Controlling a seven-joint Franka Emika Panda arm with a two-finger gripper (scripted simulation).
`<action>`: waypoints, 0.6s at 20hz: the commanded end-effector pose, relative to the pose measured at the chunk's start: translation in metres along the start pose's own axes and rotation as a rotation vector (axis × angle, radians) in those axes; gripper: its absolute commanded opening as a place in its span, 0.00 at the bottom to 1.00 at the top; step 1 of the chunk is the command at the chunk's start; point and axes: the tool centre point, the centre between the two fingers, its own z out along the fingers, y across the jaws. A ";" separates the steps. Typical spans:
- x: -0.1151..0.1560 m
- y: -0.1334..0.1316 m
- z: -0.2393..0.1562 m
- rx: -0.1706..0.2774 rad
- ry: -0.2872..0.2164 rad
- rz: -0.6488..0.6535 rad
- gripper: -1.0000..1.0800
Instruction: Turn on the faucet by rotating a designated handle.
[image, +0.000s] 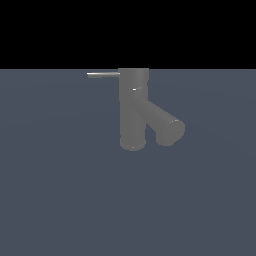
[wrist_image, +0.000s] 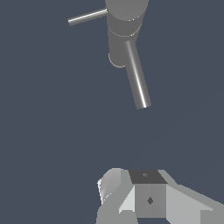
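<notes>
With jaw state untellable, the gripper (wrist_image: 131, 197) should approach the handle (image: 103, 74), projecting toward nine o'clock from the faucet (image: 133, 107), near its tip.

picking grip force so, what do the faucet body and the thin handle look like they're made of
The faucet body looks like matte grey metal or plastic: flat, even shading, only a faint glint at its top seam. The handle reads as polished metal, lighter grey with a bright streak along its length. Both are simulator renders, so the material is a guess from finish alone.
</notes>
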 end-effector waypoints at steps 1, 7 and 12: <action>0.000 0.000 0.000 0.000 0.000 0.000 0.00; 0.000 -0.002 0.001 0.013 0.003 0.014 0.00; 0.000 -0.003 0.002 0.022 0.004 0.020 0.00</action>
